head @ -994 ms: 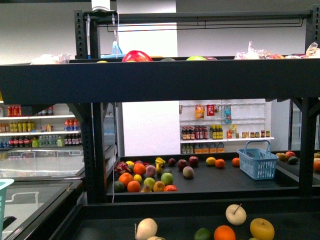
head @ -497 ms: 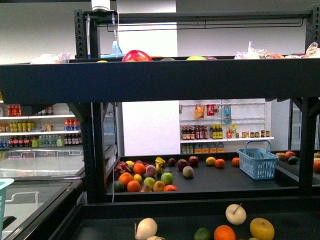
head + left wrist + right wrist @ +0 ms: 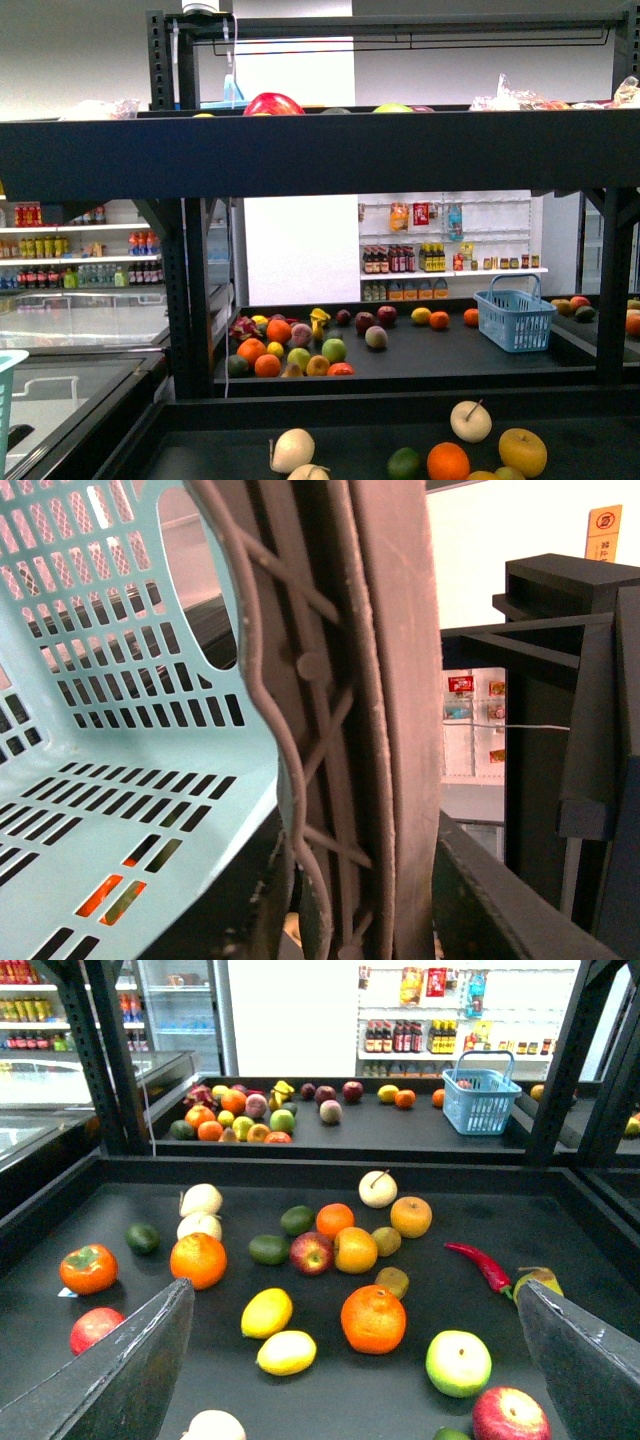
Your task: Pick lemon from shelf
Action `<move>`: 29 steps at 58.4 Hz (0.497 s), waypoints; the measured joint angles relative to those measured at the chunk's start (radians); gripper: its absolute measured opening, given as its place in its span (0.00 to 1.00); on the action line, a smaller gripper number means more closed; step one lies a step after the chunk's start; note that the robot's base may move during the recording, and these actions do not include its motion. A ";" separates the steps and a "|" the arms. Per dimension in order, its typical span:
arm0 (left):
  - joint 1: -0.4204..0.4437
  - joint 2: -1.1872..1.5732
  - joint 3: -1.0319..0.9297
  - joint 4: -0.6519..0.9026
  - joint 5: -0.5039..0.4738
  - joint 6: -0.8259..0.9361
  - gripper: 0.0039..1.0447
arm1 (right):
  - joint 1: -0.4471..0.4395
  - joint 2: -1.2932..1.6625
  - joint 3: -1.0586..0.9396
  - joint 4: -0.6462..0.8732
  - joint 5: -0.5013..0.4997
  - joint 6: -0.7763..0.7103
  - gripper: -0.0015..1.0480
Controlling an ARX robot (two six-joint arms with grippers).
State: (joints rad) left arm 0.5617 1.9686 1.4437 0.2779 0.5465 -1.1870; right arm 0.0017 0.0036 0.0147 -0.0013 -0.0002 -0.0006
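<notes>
Two yellow lemons lie side by side on the shelf's near tier, one lemon just beyond the other lemon. My right gripper hovers above this tier, open, its dark fingers wide apart, with the lemons between them nearer the left one. My left gripper is shut on the rim of a pale teal basket, off to the left of the shelf. In the front view a corner of that basket shows beside the black shelf.
An orange, a green apple, a red apple and a red chilli lie near the lemons. More fruit and a blue basket sit on the far tier. Black posts stand left and right. White bottle racks are behind.
The front view has shifted slightly, so a little more of the near tier's fruit shows. No fruit has moved.
</notes>
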 joint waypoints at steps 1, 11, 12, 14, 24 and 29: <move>0.001 0.000 0.000 0.000 0.000 0.000 0.33 | 0.000 0.000 0.000 0.000 0.000 0.000 0.93; 0.005 -0.003 -0.001 0.001 0.000 -0.052 0.18 | 0.000 0.000 0.000 0.000 0.000 0.000 0.93; 0.005 -0.005 -0.003 0.002 0.000 -0.054 0.18 | 0.000 0.000 0.000 0.000 0.000 0.000 0.93; 0.005 -0.007 -0.007 0.003 0.003 -0.053 0.17 | 0.000 0.000 0.000 0.000 0.000 0.000 0.93; 0.010 -0.039 -0.037 0.002 0.002 -0.032 0.16 | 0.000 0.000 0.000 0.000 0.000 0.000 0.93; 0.010 -0.065 -0.058 -0.002 0.005 -0.010 0.16 | 0.000 0.000 0.000 0.000 0.000 0.000 0.93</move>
State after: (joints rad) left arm 0.5713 1.9038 1.3857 0.2756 0.5510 -1.1965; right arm 0.0017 0.0036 0.0147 -0.0013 -0.0006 -0.0006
